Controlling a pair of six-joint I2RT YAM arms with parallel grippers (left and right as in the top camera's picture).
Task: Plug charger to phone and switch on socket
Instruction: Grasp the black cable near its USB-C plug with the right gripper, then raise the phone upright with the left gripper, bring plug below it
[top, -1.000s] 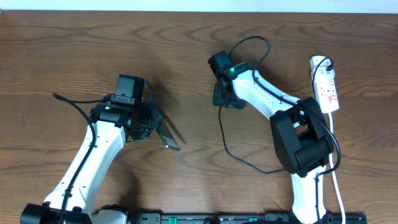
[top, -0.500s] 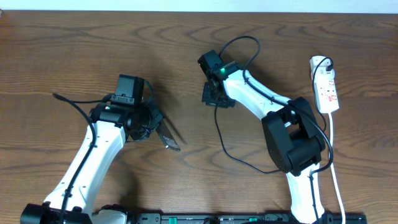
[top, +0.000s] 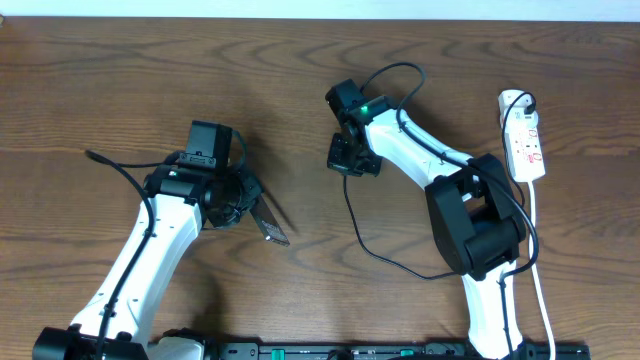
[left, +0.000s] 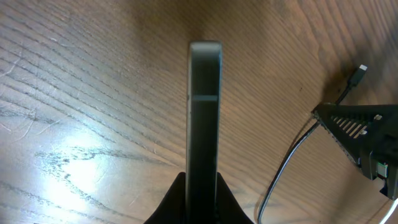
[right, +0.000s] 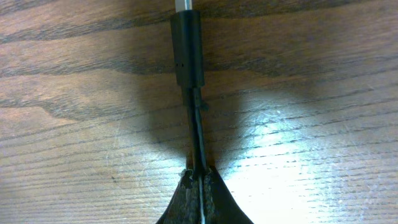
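Findings at this moment:

The left claw (left: 202, 190) is clamped on the phone (left: 204, 112) and holds it on edge, low over the table (top: 120, 80). I cannot tell whether the phone's far end touches the wood.

The right claw (right: 200, 182) is closed on the charger cable (top: 352, 215) a little behind the connector (right: 188, 48). The connector sticks out straight ahead of the fingers.

In the overhead view the connector end and the phone are well apart, with bare wood between them, and they do not look lined up.

The power strip (top: 526, 145) lies at the right edge of the table, clear of both claws. A black plug (top: 515, 101) sits at its far end. The switch position is too small to read.

Assessment: both parts are in hand, so the picking up is done. Nothing is mated yet.

Steps left:
- Bring the connector to the phone's port.
- Align it and push it home.
- Free a claw and press the switch on the strip.

I judge the task under halfway.
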